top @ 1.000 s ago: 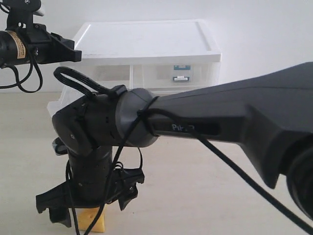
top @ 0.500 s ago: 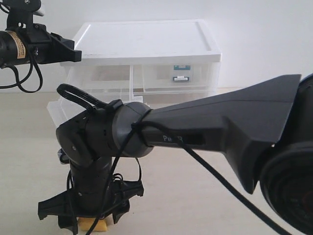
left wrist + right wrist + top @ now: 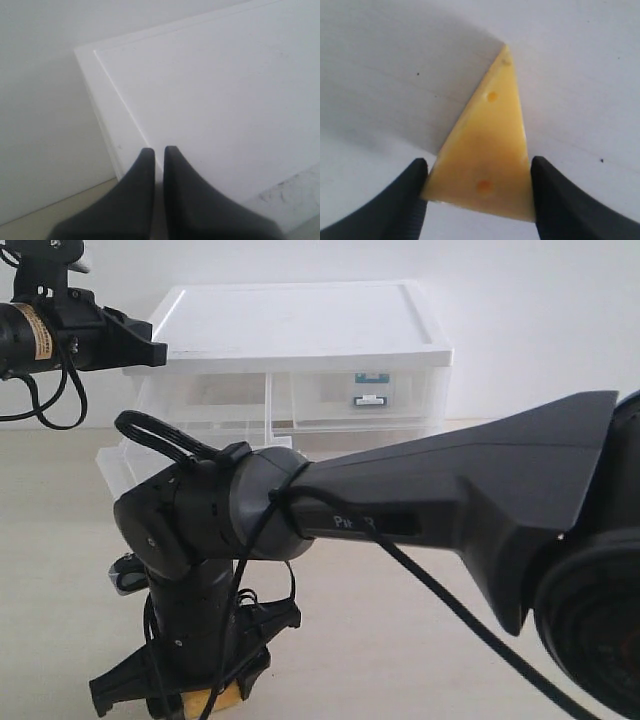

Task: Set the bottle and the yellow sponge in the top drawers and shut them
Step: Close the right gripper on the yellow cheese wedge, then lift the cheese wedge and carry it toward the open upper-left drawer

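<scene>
You have one sponge (image 3: 215,702) at bottom left on the table (image 3: 400,640), your right gripper (image 3: 479,164) clasping its two sides. One bottle (image 3: 368,388) sits in the right of two top drawers (image 3: 310,390). Your left gripper (image 3: 159,152) is clenched over the cabinet (image 3: 225,100) corner. The table to the right lies open.

The right arm (image 3: 450,490) is smooth matte black with a rounded grey joint (image 3: 258,498), faint pale lettering (image 3: 355,524) and a thin black cable (image 3: 430,580) tied round it, the left arm (image 3: 100,337) carries a yellowish label (image 3: 33,332), and the fingers (image 3: 555,200) are tapered black wedges.
</scene>
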